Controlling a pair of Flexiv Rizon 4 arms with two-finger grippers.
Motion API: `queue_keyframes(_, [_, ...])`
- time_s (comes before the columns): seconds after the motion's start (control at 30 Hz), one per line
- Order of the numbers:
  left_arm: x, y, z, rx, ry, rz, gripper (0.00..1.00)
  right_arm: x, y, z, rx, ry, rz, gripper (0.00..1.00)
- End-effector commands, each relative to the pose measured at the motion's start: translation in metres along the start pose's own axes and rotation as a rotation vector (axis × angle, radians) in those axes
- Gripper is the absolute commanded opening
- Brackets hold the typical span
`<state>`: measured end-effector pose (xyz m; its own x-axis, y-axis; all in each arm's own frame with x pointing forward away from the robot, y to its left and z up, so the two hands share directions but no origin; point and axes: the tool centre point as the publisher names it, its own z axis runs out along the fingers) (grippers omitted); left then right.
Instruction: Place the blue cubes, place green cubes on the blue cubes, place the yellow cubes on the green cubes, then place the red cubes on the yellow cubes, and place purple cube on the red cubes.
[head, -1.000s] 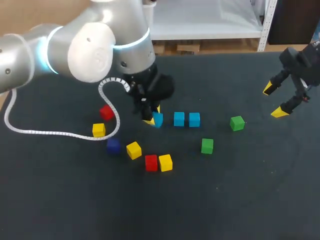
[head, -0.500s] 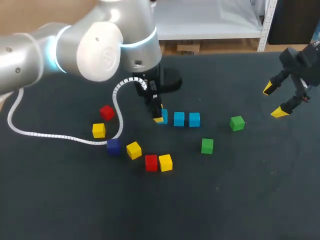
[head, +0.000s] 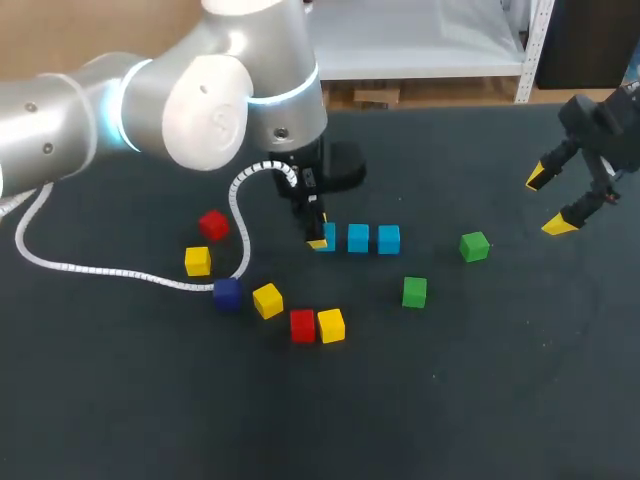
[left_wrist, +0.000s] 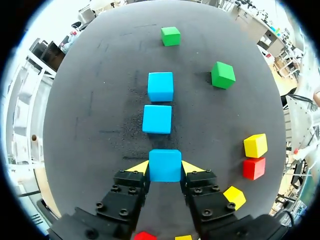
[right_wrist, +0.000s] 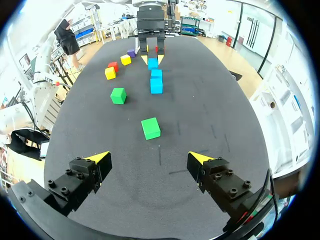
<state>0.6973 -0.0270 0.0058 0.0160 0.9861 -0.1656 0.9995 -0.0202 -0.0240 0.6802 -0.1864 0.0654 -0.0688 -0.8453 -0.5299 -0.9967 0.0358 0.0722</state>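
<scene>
The left pincer pinches a small light-blue cube down on the black tabletop, in line with two more light-blue cubes just ahead. The right pincer hangs spread, well apart from them, above the tabletop's far side.

No text, label, brand name, number or sign can be read anywhere on the dark table or on any cube lying on it.
</scene>
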Motion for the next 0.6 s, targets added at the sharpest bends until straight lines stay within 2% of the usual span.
queue_keyframes(0.03, [-0.0018, 0.0054, 0.0025, 0.010, 0.004, 0.002, 0.00, 0.0002, 0.0003, 0.0000, 0.001, -0.002, -0.001, 1.00])
queue_keyframes(0.6, [-0.0035, 0.0132, 0.0035, 0.002, 0.007, 0.007, 0.00, 0.0002, 0.0003, 0.0000, 0.001, -0.002, -0.001, 1.00])
